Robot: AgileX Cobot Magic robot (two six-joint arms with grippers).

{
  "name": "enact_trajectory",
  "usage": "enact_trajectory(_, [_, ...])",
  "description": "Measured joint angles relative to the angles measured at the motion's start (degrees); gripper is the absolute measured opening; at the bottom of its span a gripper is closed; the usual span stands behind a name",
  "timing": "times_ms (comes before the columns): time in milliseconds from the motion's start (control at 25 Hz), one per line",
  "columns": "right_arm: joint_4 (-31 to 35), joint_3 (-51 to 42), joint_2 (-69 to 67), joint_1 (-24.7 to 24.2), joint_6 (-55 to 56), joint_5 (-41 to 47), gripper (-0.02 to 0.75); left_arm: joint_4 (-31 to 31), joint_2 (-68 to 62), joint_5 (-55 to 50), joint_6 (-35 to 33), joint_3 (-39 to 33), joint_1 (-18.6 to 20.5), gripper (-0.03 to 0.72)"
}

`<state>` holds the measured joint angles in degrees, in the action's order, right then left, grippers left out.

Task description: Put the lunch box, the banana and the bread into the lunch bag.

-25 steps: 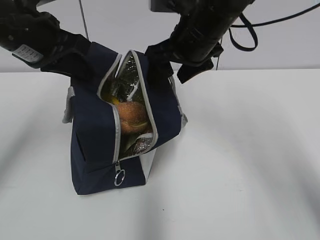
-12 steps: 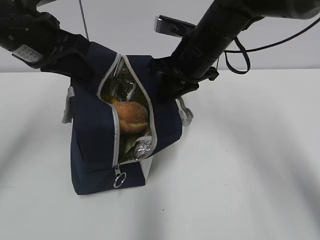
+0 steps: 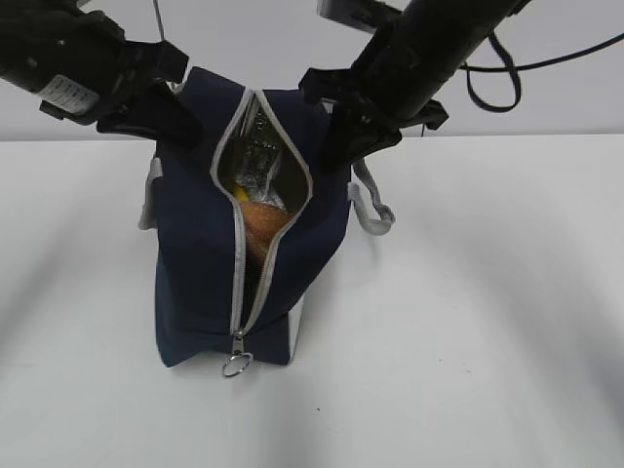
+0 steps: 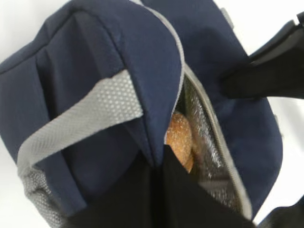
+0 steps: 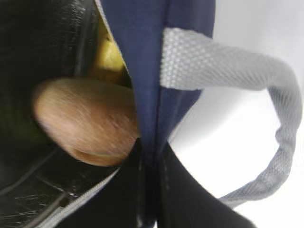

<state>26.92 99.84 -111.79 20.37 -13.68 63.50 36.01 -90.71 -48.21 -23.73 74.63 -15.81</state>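
Note:
The navy lunch bag (image 3: 200, 263) stands on the white table with its zipper slit gaping toward the camera. The golden-brown bread (image 3: 263, 222) shows inside the slit. A bit of yellow banana (image 3: 232, 191) lies above it against the foil lining. The lunch box is hidden. My left gripper (image 3: 180, 117) is shut on the bag's upper left fabric edge (image 4: 159, 152). My right gripper (image 3: 336, 146) is shut on the upper right edge (image 5: 149, 147), beside the bread (image 5: 85, 121) and the banana (image 5: 107, 59).
A metal ring pull (image 3: 234, 366) hangs at the slit's lower end. A grey webbing handle (image 3: 375, 210) loops out on the bag's right. Bare white table (image 3: 487, 322) surrounds the bag, with a wall behind and a black cable at the upper right.
My right gripper closed onto the bag's right edge. The bag has been pulled taller and more upright, the slit has narrowed, and less of the bread shows.

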Motion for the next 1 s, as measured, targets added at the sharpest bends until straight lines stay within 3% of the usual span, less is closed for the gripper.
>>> enact_trajectory(200, [-4.8, 0.0, 6.2, -0.1, 2.8, 2.5, -0.011, 5.6, -0.6, 0.7, 0.0, 0.3, -1.3, -0.003])
enact_trajectory(440, [-12.6, 0.0, 9.2, -0.1, 5.5, 5.8, -0.011, 7.4, -4.5, 1.8, 0.0, 4.9, -5.6, -0.003])
enact_trajectory(1000, [-14.0, -0.1, 4.5, -0.1, 6.9, 6.1, -0.010, 8.6, -10.3, 3.6, 0.0, 7.1, -7.1, -0.003])
